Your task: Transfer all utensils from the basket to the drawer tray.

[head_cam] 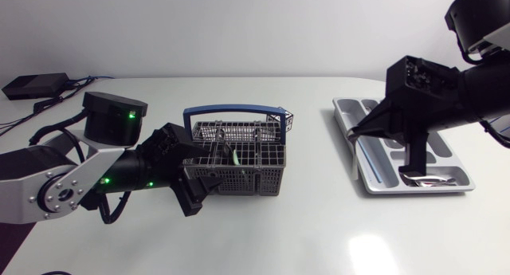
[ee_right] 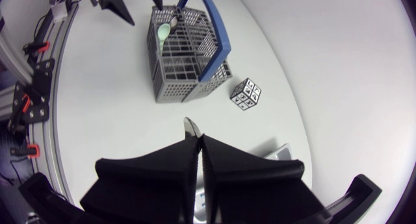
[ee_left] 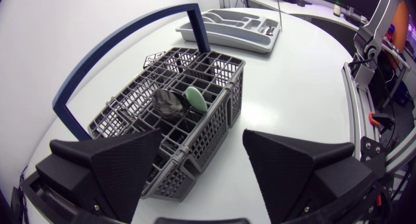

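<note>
The grey mesh basket [head_cam: 239, 170] with a blue handle [head_cam: 231, 110] stands at the table's middle. A green utensil [ee_left: 195, 97] and a metal one [ee_left: 167, 102] stick up inside it. My left gripper [head_cam: 194, 189] is open at the basket's near left corner, which lies between its fingers [ee_left: 107, 172]. My right gripper [head_cam: 356, 134] hovers over the left edge of the grey drawer tray [head_cam: 374, 183], shut on a slim metal knife [head_cam: 353, 159]. The knife's tip [ee_right: 190, 128] pokes out ahead of the closed fingers. Some cutlery [head_cam: 426, 176] lies in the tray's front compartment.
A small black-and-white marker cube [ee_right: 246, 94] sits on the table beside the basket, between it and the tray. A black box with cables [head_cam: 36, 85] lies at the far left corner. Bare white tabletop [head_cam: 319, 227] runs along the front.
</note>
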